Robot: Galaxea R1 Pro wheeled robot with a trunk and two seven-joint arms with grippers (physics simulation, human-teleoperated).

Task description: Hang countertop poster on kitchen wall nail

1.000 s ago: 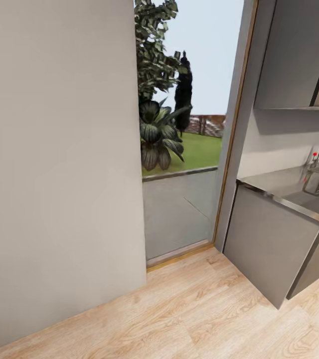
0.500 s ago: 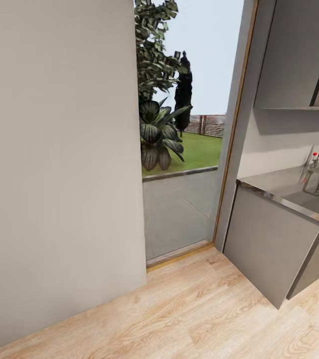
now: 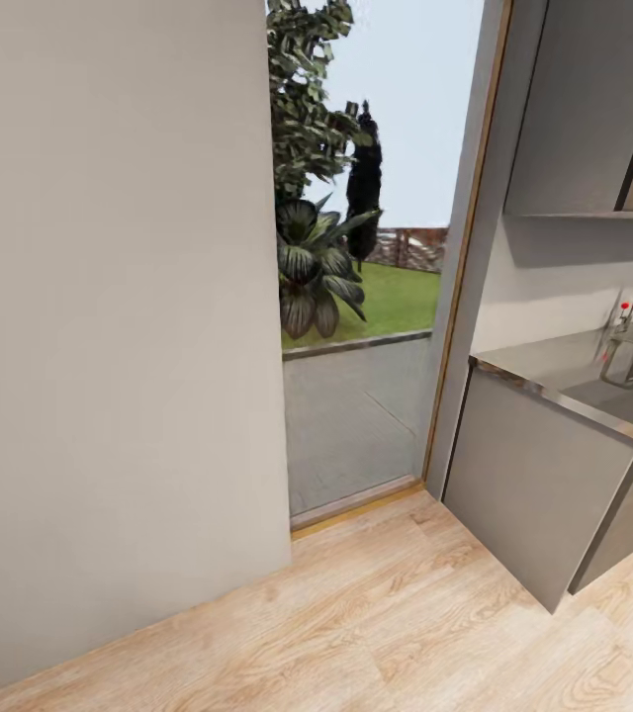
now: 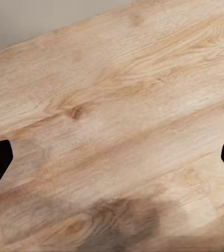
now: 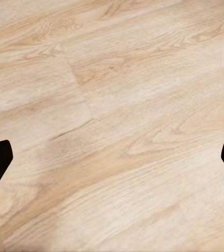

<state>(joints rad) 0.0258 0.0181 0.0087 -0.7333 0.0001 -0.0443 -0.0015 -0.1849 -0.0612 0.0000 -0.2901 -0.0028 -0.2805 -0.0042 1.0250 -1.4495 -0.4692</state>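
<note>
No writing is legible. The steel counter (image 3: 593,381) sits at 3 o'clock, unchanged from earlier. Left end effector (image 4: 112,163) and right end effector (image 5: 112,163) gape wide over wooden floor (image 3: 406,613).

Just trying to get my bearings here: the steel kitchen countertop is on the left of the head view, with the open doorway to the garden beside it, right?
Not quite. In the head view the kitchen countertop is on the right, not the left. A plain grey wall takes up the left side. The open doorway to the garden does sit beside the countertop, between it and that wall.
</note>
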